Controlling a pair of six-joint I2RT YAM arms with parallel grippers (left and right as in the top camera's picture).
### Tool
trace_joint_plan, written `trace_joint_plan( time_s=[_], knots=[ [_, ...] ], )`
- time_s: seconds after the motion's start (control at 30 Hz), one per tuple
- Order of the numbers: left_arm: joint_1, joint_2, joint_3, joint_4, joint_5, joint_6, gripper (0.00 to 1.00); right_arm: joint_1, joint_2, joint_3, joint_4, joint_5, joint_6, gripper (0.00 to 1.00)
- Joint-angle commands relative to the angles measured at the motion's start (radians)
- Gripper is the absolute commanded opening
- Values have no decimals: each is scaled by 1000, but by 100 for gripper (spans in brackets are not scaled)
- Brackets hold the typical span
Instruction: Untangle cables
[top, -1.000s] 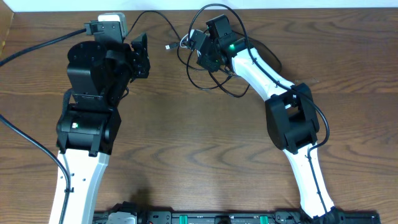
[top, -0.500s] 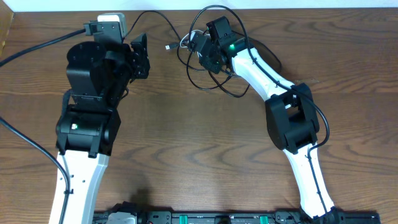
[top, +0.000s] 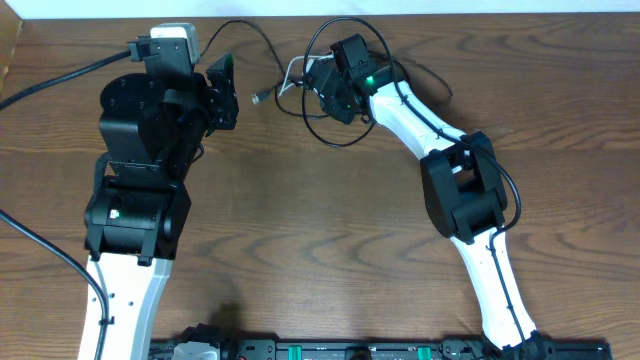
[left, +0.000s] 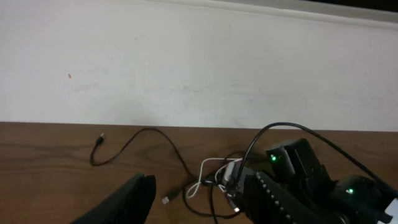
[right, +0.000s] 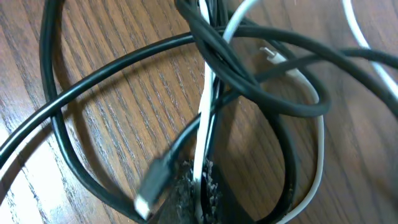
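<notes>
Your right gripper (top: 322, 90) is at the knot and its jaws are together. In the right wrist view the white cable (right: 208, 93) runs straight down into the closed pads, so read it as clamped on that cord (a black plug end (right: 151, 190) lies just beside the pads, and I cannot tell whether it is caught too).

Just ahead of the grip the black cable (right: 112, 68) crosses the white cable in several loops, some over it. The white cord's long axis runs away from the fingers, straight through that crossing. A pull along that line would probably drag the loops with it, and a lift toward the open side looks safer.

From overhead the tangle (top: 330, 125) sits near the far edge of the table (top: 300, 220), touching your right gripper and well apart from the left gripper (top: 226, 92). The left gripper's fingers stand apart and hold nothing. The knot lies to its right, with one loose plug (top: 258, 97) between them, so the right arm is the nearer one.
</notes>
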Motion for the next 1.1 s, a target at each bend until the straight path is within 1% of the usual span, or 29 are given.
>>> trace_joint_plan(
  time_s=[0.0, 0.1, 0.27, 0.37, 0.47, 0.6, 0.67, 0.7, 0.73, 0.8, 0.83, 0.87, 0.93, 1.0, 1.07],
  knots=[
    [0, -9, 19, -10, -14, 13, 52, 27, 24, 16, 14, -37, 1, 2],
    [0, -8, 19, -23, -47, 21, 52, 40, 20, 58, 20, -39, 1, 4],
    [0, 1, 18, -26, -48, 38, 52, 57, 17, 124, 10, -53, 8, 4],
    [0, 24, 18, -26, -79, 43, 52, 60, 17, 177, -25, -53, 8, 4],
    [0, 60, 18, -26, -114, 44, 52, 60, 17, 235, -65, -53, 8, 1],
    [0, 107, 18, -25, -120, 43, 52, 52, 17, 302, -108, -53, 7, 2],
    [0, 101, 19, -20, -115, 43, 52, 45, 17, 303, -125, -54, 7, 17],
    [0, 94, 19, -16, -114, 43, 52, 40, 19, 301, -144, -54, -1, 21],
    [0, 85, 19, -9, -114, 43, 52, 37, 19, 296, -154, -60, -18, 23],
    [0, 68, 19, 1, -113, 43, 52, 35, 19, 285, -165, -64, -47, 30],
    [0, 61, 19, 2, -113, 43, 52, 35, 19, 279, -165, -64, -54, 39],
    [0, 55, 19, 1, -111, 43, 52, 35, 19, 274, -166, -64, -57, 42],
    [-1, 47, 19, -2, -102, 43, 52, 34, 19, 261, -165, -65, -61, 43],
    [-1, 37, 19, 0, -71, 43, 55, 29, 20, 240, -169, -64, -61, 44],
    [-1, 31, 19, 5, -55, 42, 56, 24, 24, 229, -176, -64, -62, 45]
  ],
)
